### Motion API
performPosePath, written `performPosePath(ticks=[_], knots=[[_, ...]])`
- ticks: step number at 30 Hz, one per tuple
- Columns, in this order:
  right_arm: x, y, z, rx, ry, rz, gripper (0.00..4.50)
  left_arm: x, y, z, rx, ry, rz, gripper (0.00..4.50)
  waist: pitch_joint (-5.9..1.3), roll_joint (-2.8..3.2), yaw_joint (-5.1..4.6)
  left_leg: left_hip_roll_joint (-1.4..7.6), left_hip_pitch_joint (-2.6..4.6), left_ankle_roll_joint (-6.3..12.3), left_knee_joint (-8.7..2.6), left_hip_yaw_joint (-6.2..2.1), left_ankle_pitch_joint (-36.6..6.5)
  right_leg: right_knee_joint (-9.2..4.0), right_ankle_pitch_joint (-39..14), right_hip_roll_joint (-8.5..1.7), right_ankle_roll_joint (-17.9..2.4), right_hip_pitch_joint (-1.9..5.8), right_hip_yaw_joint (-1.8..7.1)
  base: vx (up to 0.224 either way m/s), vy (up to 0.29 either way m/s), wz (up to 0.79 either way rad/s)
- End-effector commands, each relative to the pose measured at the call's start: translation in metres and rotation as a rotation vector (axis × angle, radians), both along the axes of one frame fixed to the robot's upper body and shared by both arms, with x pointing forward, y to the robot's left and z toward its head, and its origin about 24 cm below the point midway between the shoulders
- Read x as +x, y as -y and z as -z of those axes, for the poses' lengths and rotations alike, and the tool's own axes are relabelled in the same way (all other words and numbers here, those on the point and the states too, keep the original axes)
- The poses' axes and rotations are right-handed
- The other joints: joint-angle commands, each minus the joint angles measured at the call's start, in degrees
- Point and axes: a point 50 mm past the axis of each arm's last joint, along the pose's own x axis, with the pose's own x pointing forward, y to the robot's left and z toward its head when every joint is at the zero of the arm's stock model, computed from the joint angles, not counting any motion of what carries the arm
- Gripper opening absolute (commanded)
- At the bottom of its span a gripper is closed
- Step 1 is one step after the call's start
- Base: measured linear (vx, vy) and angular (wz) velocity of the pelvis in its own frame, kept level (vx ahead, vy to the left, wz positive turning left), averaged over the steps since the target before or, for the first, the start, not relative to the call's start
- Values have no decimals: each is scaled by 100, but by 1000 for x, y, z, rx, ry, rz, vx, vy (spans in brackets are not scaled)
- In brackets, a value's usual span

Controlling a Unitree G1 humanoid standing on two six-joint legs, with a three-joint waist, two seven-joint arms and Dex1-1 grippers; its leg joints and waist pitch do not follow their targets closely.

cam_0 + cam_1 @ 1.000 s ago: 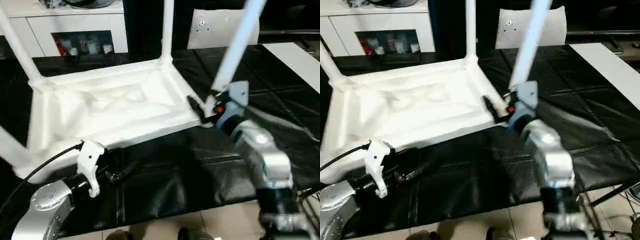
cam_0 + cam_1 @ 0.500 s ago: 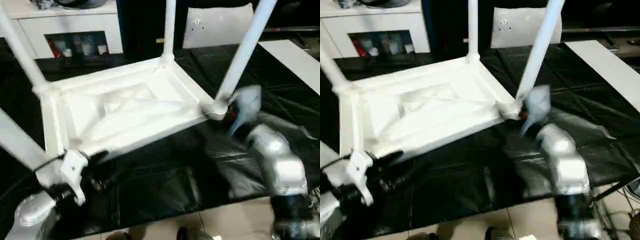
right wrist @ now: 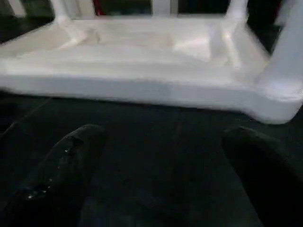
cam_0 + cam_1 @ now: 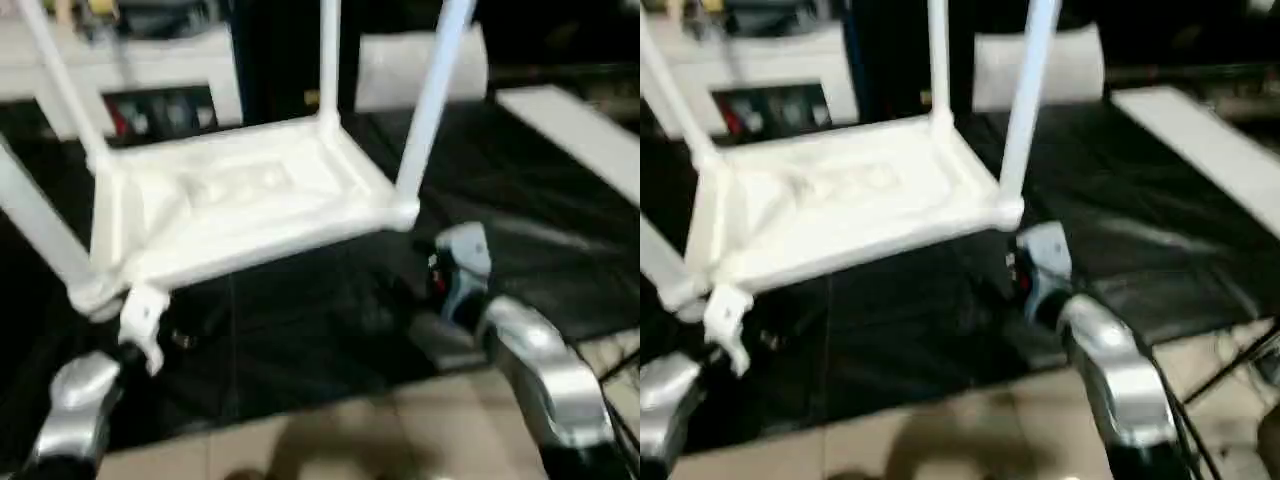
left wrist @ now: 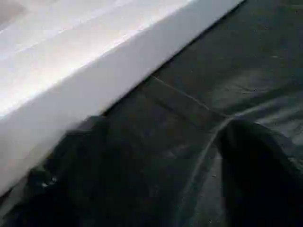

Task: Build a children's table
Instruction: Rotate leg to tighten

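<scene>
Nearest the robot, two silver forearms reach in over the edge of the black-covered work surface (image 4: pixel 560 200). The left gripper (image 5: pixel 156 175) hangs low over the black cover just in front of the tabletop's near rim, its two dark fingers (image 5: pixel 255 165) spread wide with nothing between them. The right gripper (image 3: pixel 161 170) is likewise spread wide and empty, pointing at the tabletop's long side from a short way off, near the corner where one leg stands; it touches nothing.

Beyond them lies the children's table (image 4: pixel 240 205), upside down on the black cover. Its tabletop is white plastic, rectangular, with a raised rim all round and a shallow, moulded underside facing up. All four legs stand in the corner sockets: the near left leg (image 4: pixel 40 235) leans out toward the picture's left edge, the near right leg (image 4: pixel 432 100) rises steeply and slightly tilted, the far left leg (image 4: pixel 62 90) slants up, and the far right leg (image 4: pixel 328 60) stands almost upright. Each is a long white tube.

Behind the table, a white cabinet (image 4: pixel 130 60) with a glass front stands at the back, and a flat white sheet (image 4: pixel 575 135) lies on the cover to the right.
</scene>
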Motion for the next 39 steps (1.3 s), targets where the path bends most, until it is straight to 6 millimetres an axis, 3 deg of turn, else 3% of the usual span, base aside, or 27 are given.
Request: performPosePath(ticks=[1, 4, 6, 7, 8, 9, 12, 14, 19, 20, 22, 23, 24, 26, 27, 28, 29, 30, 31, 32, 33, 34, 35, 36, 37, 38, 39], knots=[[-2, -1, -9, 12, 28, -6, 450, -7, 12, -3, -67, -9, 18, 443, -298, 110, -28, 444, -6, -9, -641, -128, -1497, -530, -791, -316, -1113, 237, 290, -71, 7, -1], [-9, -2, -11, 44, 14, 13, 450, -14, 32, -26, -204, 82, -3, 443, -208, 12, -66, 447, -44, -90, -666, -53, -2456, -683, -1835, -397, -1123, 162, 329, 0, 0, 0], [-16, -6, -12, 60, 10, -3, 450, -19, 45, -33, -246, 99, -49, 443, -193, -2, -41, 423, -15, -79, -642, -14, -2477, -775, -2191, -395, -963, 89, 359, 0, 0, 0], [-18, -7, -13, 70, 12, -9, 450, -20, 51, -37, -271, 119, -64, 443, -180, -122, -46, 402, -43, -11, -642, 18, -2320, -830, -2357, -383, -828, 97, 354, 0, 0, 0], [-19, -9, -14, 80, 16, -8, 450, -21, 55, -43, -298, 138, -83, 443, -178, -92, -32, 390, -60, 0, -643, 13, -2221, -809, -2424, -390, -779, 108, 349, 0, 0, 0], [-21, -10, -15, 98, 21, -4, 450, -22, 61, -50, -311, 169, -88, 443, -198, -243, -47, 391, -81, 82, -653, 68, -1895, -875, -2483, -370, -618, 122, 343, 0, 0, 0], [-23, -12, -19, 138, 38, -2, 450, -20, 70, -68, -309, 241, -102, 443, -197, -185, -11, 426, -56, 81, -665, 88, -1720, -873, -2541, -376, -544, 78, 351, 0, 0, 0], [-23, -14, -25, 177, 60, 4, 450, -10, 81, -90, -306, 275, -119, 443, -231, -226, -13, 438, -83, 33, -668, 95, -1534, -835, -2105, -345, -562, 106, 346, 0, 0, 0], [-21, -15, -25, 164, 71, 20, 450, -5, 86, -99, -270, 261, -172, 443, -373, -273, 0, 401, -87, 163, -556, 152, -467, -607, -21, -284, -945, 219, 336, 32, 0, 0], [-20, -16, -25, 154, 77, 29, 450, -4, 87, -102, -254, 284, -180, 443, -352, -319, 48, 267, -318, 501, -596, -17, -249, -561, 283, -349, -977, 379, 153, 0, 0, 0], [-20, -19, -25, 145, 86, 17, 450, -6, 86, -102, -234, 280, -193, 443, -456, -156, -7, 103, -356, 1580, -405, -208, 737, -557, 1140, -393, -1235, 461, -134, 9, -6, 20], [-20, -20, -25, 145, 87, 11, 450, -6, 86, -102, -221, 284, -196, 443, -453, -148, -25, 90, -357, 1820, -370, -257, 994, -553, 1249, -391, -1316, 456, -185, 29, -23, 51], [-21, -26, -25, 144, 91, -17, 450, -8, 82, -103, -200, 284, -247, 443, -477, -23, -65, 190, -216, 2041, -339, -526, 1552, -453, 1040, -152, -1477, 423, -375, 29, -23, 51], [-21, -27, -25, 140, 95, -24, 450, -8, 81, -103, -213, 268, -279, 443, -420, 43, -109, 351, -123, 2225, -473, -858, 1501, -271, 343, 68, -1485, 360, -436, 3, -57, 49], [-21, -28, -24, 139, 97, -25, 450, -9, 80, -102, -220, 252, -293, 443, -361, 88, -153, 552, 38, 2408, -649, -1200, 866, -31, -683, 172, -1538, 170, -379, -11, -70, 51], [-21, -28, -24, 136, 103, -22, 450, -10, 77, -99, -215, 224, -318, 443, -331, 66, -118, 515, 61, 2296, -753, -1294, -131, 67, -1143, 132, -1502, 135, -200, -23, -109, 70], [-21, -28, -24, 135, 106, -20, 450, -11, 77, -99, -208, 225, -316, 443, -305, -21, -101, 373, -69, 2017, -794, -1229, -568, -24, -1020, 56, -1567, 197, -69, -58, -137, 70], [-20, -27, -23, 123, 113, -5, 450, -12, 77, -98, -188, 228, -310, 443, -248, -177, 34, -158, -482, 1196, -478, -913, -1156, -576, -1252, -516, -1507, 398, 226, -58, -137, 70], [-20, -26, -23, 121, 115, -2, 450, -12, 77, -98, -184, 229, -310, 443, -293, -359, 178, -154, -379, 663, 363, -536, -693, -1168, -3262, -1299, -384, 432, 190, -82, -113, 50], [-18, -24, -22, 121, 116, 32, 450, -14, 76, -98, -179, 228, -314, 443, -261, -416, 199, -105, -474, 518, 653, -425, -384, -1344, -3943, -1477, -8, 408, 208, -59, -73, 50], [-16, -18, -19, 153, 84, 100, 450, -14, 75, -98, -180, 239, -325, 443, -247, -425, 246, -46, -673, 373, 987, -406, -390, -1242, -4071, -1653, 523, 435, 317, -59, -73, 50], [-16, -17, -18, 165, 68, 117, 450, -14, 74, -98, -177, 238, -332, 443, -256, -394, 269, 23, -635, 295, 931, -412, -423, -1164, -3798, -1657, 374, 457, 375, -36, -36, 50], [-15, -16, -17, 172, 57, 127, 450, -14, 74, -98, -175, 236, -337, 443, -273, -421, 311, 77, -607, 291, 842, -378, -444, -1116, -3401, -1618, 50, 542, 258, -32, 16, 41], [-14, -14, -14, 150, 29, 154, 450, -14, 71, -96, -163, 225, -360, 443, -335, -340, 388, 211, -463, 437, 378, -313, -290, -1015, -2338, -1305, -803, 689, -74, -32, 16, 41], [-14, -13, -13, 135, 22, 162, 450, -13, 70, -96, -159, 222, -368, 443, -485, -72, 348, 416, 46, 463, -224, -283, 32, -590, -730, -455, -1308, 494, -150, -31, 82, 32], [-14, -13, -12, 126, 21, 159, 450, -12, 68, -94, -151, 211, -377, 443, -453, -62, 198, 538, 142, 606, -289, -340, 450, -470, -62, -241, -1187, 382, -224, -33, 104, 16], [-15, -13, -12, 109, 35, 153, 450, -10, 65, -93, -146, 201, -394, 443, -519, 83, 144, 741, 221, 578, -375, -469, 716, -215, 513, -78, -942, 222, -154, -33, 104, 16]])
